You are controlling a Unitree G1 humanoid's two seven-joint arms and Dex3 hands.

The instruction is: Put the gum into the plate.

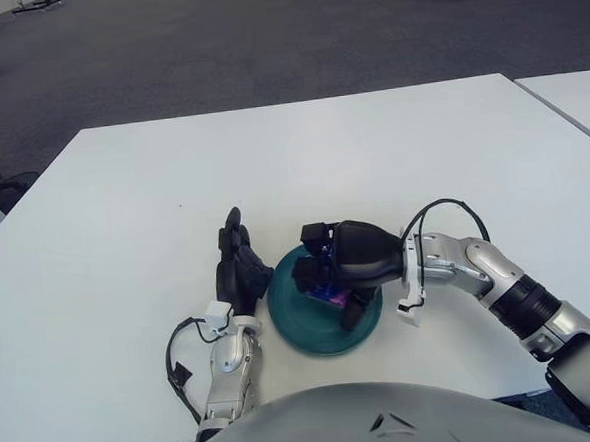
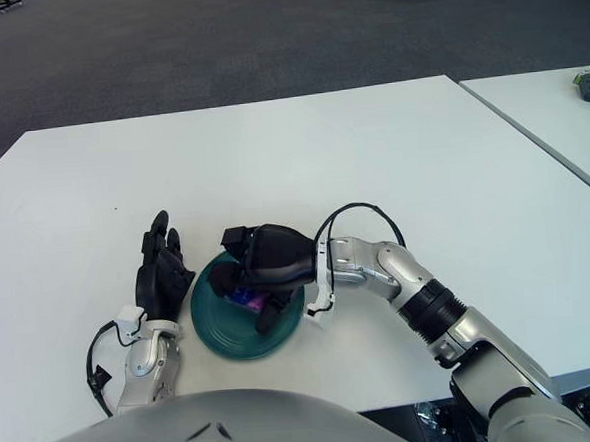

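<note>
Grey carpeted floor fills the upper frame; below it a white rectangular surface [image 1: 301, 150] spans the centre, w/ a second white table edge [image 1: 573, 99] at upper right.

Task items, lower centre of frame:
- Round dark-teal plate [image 1: 301, 326], flat on the surface.
- Small purple gum pack [image 1: 330, 297], over the plate's interior, right of its centre. Mostly hidden by the fingers; whether it touches the plate floor cannot be told.

Hands:
- Right hand [image 1: 331, 279], black, reaches in from lower right, positioned over the plate. Fingers curled around the gum pack, i.e. gripping it.
- Left hand [image 1: 240, 269], idle, shows just beside the plate's left rim, fingers extended upward, holding nothing.

Handling notes (judgement):
- Pack looks light, small, prob. stiff card or foil wrap; likely smooth, so may slip under a weak pinch.
- Not fragile; a short drop onto the plate should be harmless.
- Best hold: across the two long flat faces, approx. mid-length.
- Task est. near complete; release inside the rim remains.
</note>
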